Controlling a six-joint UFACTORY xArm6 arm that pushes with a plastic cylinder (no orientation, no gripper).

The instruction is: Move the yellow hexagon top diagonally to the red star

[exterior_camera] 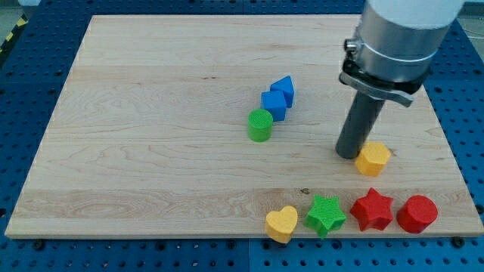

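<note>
My tip [349,153] is resting on the bench [151,151] in the right part of the frame, touching the left side of the yellow hexagon [373,159]; no fingers are showing, only the rod. The hexagon is sitting just above the red star [371,209], which is lying in the bottom-right row between the green star [326,215] and the red cylinder [417,214].

Yellow hexagon [373,159] flat on the board, apparently just above red star [371,210] near the view's bottom edge.
</note>
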